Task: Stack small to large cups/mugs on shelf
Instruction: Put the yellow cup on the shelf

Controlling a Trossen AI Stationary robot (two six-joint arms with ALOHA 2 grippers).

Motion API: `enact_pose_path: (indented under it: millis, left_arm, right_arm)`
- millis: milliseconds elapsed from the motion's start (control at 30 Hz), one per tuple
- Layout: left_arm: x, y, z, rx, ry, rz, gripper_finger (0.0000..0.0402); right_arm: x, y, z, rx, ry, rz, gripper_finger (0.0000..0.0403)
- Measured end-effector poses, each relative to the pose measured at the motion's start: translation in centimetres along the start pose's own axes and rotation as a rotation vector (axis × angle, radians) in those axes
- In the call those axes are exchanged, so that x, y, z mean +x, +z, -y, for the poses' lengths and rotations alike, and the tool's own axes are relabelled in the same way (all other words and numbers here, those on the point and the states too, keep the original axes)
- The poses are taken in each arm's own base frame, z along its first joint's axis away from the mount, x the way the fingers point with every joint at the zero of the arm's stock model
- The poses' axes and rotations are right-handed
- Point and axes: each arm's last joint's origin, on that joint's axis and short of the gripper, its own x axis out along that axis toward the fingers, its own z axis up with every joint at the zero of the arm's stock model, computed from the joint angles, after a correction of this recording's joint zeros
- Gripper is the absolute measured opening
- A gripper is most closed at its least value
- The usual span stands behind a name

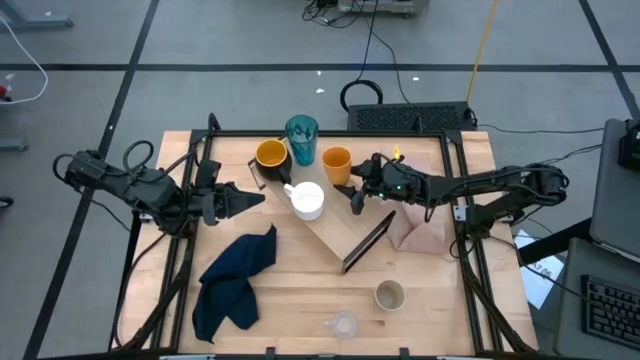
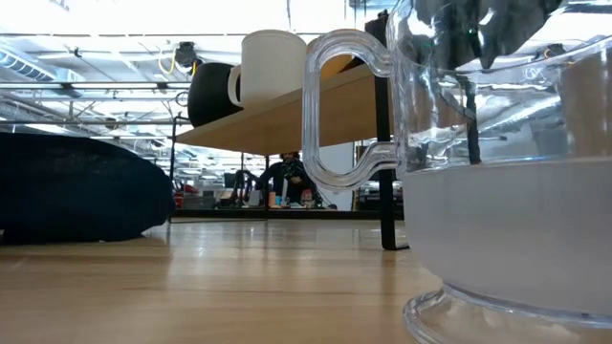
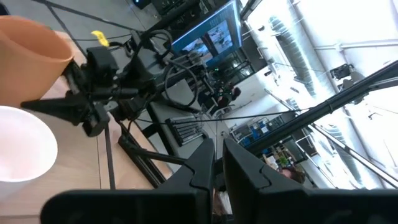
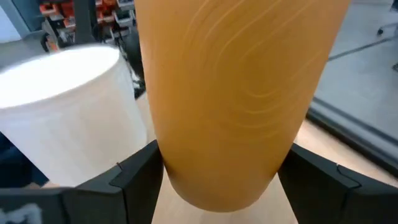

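The right pincer (image 1: 352, 187) is clasping the small matte orange cup (image 4: 236, 93), so it should be lowering it squarely onto the long light-wood shelf (image 1: 335, 235), beside the white mug (image 1: 306, 199).

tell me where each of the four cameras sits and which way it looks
High: overhead, straight down on the table; both arms show.
Low: at tabletop height, looking level past the clear cup to the shelf; no arm clearly seen.
Left wrist: past the left gripper, shut, toward the right arm.
Right wrist: right gripper straddling the orange cup.
Both wrist views share the orange cup and white mug.
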Motion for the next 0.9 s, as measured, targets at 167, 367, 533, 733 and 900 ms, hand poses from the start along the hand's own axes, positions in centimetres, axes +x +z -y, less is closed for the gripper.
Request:
enact_pose_path:
  millis: [167, 367, 533, 733, 900]
  left_arm:
    - [0.0, 0.0, 0.0, 0.001, 0.001, -0.001, 0.0033]
    - [0.0, 0.0, 0.0, 0.0, 0.0, 0.0, 0.0033]
    - [0.0, 0.0, 0.0, -0.004, 0.0, 0.0, 0.0033]
    - [0.0, 0.0, 0.0, -0.006, -0.003, 0.001, 0.0033]
    - [0.0, 0.0, 0.0, -0.007, -0.003, 0.001, 0.0033]
  right_arm:
    - [0.7, -1.1, -0.4, -0.007, 0.027, -0.047, 0.0269]
    - [1.3, -1.8, -0.6, -0.009, 0.034, -0.064, 0.0269]
    - [1.6, -2.0, -0.7, -0.01, 0.037, -0.055, 0.0269]
    - [1.6, -2.0, -0.7, -0.019, 0.037, -0.055, 0.0271]
    - [1.6, -2.0, -0.7, -0.033, 0.038, -0.054, 0.0271]
